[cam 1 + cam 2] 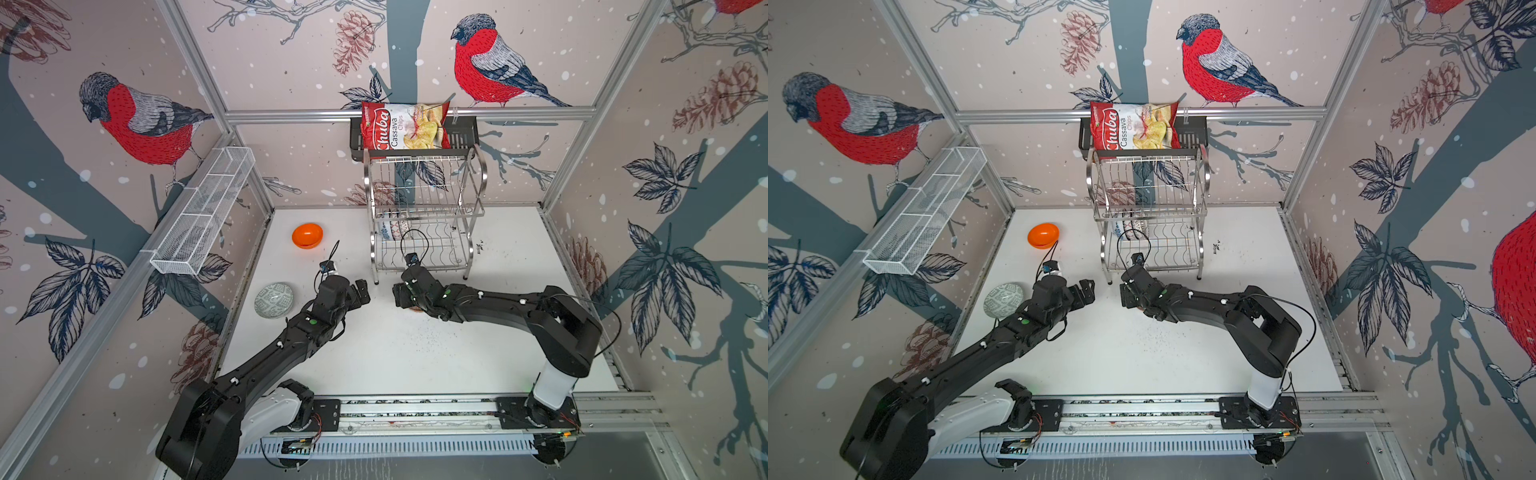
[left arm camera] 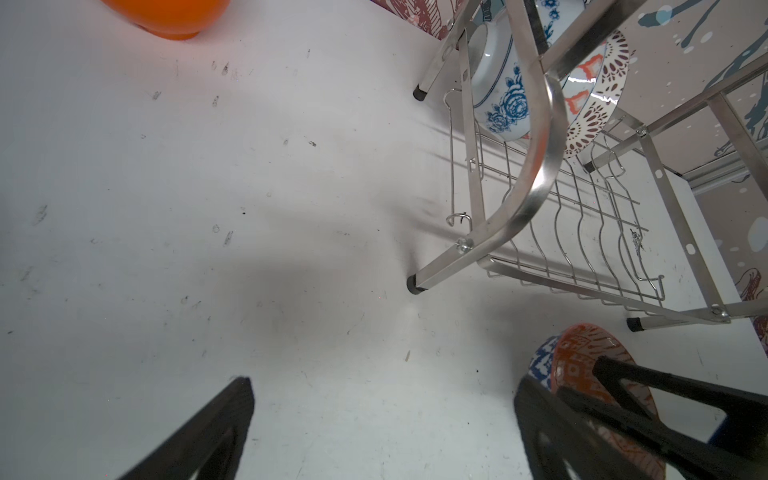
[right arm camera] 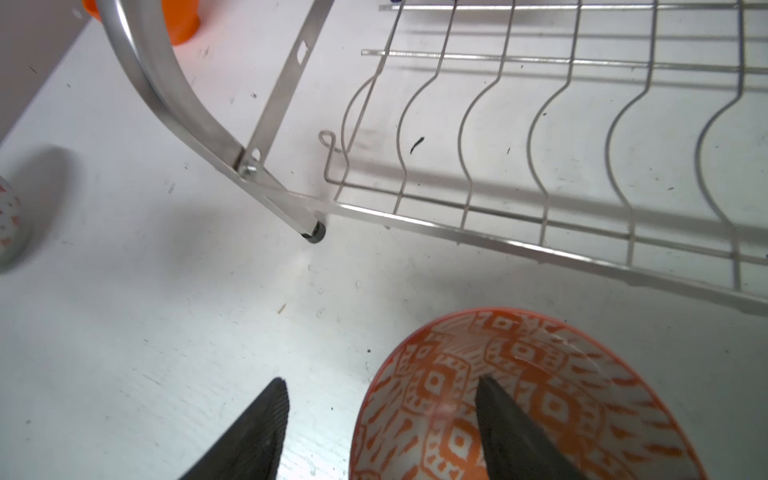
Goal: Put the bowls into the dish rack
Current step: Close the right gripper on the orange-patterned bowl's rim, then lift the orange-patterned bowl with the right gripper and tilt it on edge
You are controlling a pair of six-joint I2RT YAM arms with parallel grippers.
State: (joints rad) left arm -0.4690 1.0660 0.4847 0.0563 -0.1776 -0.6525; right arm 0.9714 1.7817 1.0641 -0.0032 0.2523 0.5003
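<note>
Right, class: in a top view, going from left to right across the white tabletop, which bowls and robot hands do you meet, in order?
grey-green patterned bowl → orange bowl → left hand → right hand

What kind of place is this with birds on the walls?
Probably a robot practice booth, not a real kitchen: two robot arms on a rail, a steel dish rack, and bird-wallpaper panels.
</note>
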